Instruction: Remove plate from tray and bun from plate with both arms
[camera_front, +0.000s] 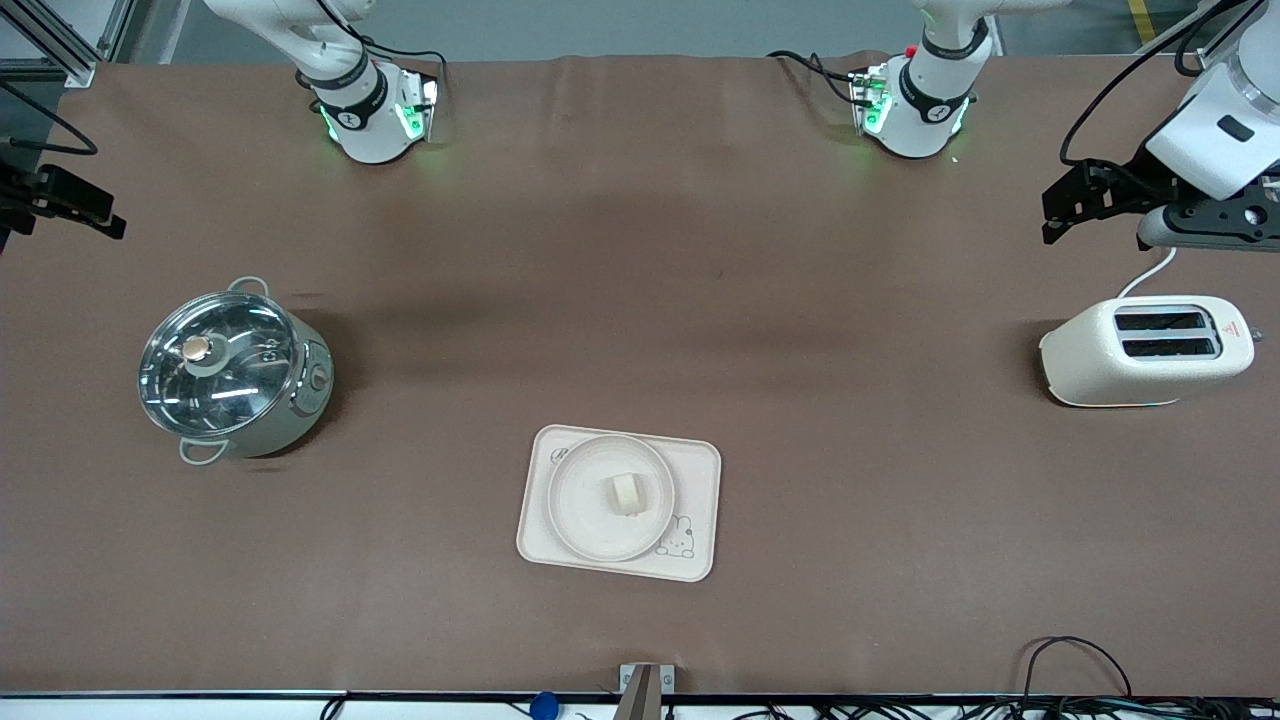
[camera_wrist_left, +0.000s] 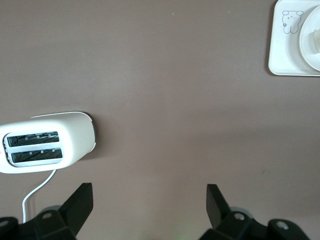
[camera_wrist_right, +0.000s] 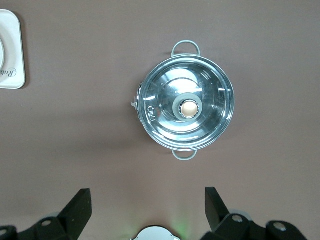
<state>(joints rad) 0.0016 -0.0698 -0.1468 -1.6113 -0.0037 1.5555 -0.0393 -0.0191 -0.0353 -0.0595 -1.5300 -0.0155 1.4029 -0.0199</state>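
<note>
The round cream-white plate (camera_front: 580, 505) lies on the rectangular cream tray (camera_front: 695, 465) with the rabbit drawing, near the table's middle. The small pale bun (camera_front: 627, 493) sits on the plate. My left gripper (camera_front: 1052, 215) is open and empty, up over the bare table at the left arm's end, beside the toaster; its wrist view (camera_wrist_left: 150, 200) shows a corner of the tray (camera_wrist_left: 282, 55) and the plate's rim (camera_wrist_left: 307, 37). My right gripper (camera_front: 108, 222) is open and empty, up over the table's edge at the right arm's end; its own wrist view (camera_wrist_right: 148, 200) shows it wide apart.
A steel pot with a glass lid (camera_front: 235, 370) stands at the right arm's end; it also shows in the right wrist view (camera_wrist_right: 186, 108). A white two-slot toaster (camera_front: 1150, 350) with a cord stands at the left arm's end and shows in the left wrist view (camera_wrist_left: 45, 142).
</note>
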